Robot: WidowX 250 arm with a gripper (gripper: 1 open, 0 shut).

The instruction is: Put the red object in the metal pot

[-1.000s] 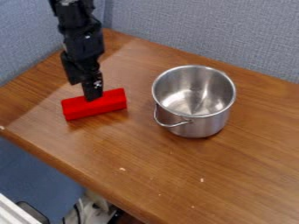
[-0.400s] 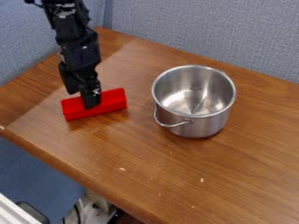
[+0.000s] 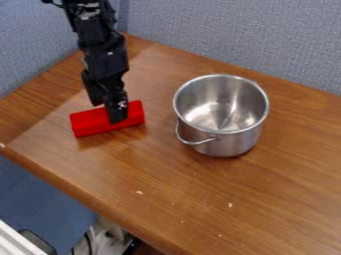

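The scene was a wooden table (image 3: 253,189) set against a grey-blue fabric partition (image 3: 253,40). The table's front edge ran diagonally across the lower left, and below it a dark floor area held some pale items too blurred to identify.

The red object (image 3: 96,120) lay flat on the left part of the table, its long axis running roughly left to right with a slight upward tilt toward the right. The metal pot (image 3: 221,115) stood upright to the right of it, near but clearly apart, with bare wood between the two. The pot's interior showed only reflections, and its thin wire handle (image 3: 194,139) hung down at the front left of the wall.

The black arm came down from the top left, with the gripper (image 3: 118,108) pointing downward over the right end of the red object. Its fingers (image 3: 115,106) were down at the object, covering much of that end. The jaws stood at a wide setting; the dark fingers merged against one another in this view, so the gap itself could not be made out, nor whether the pads touched the red surface.

Nothing stood on the table between the red object and the pot. The arm's upper portion was cut off by the top edge, and the table's right and lower corners ran out of view.
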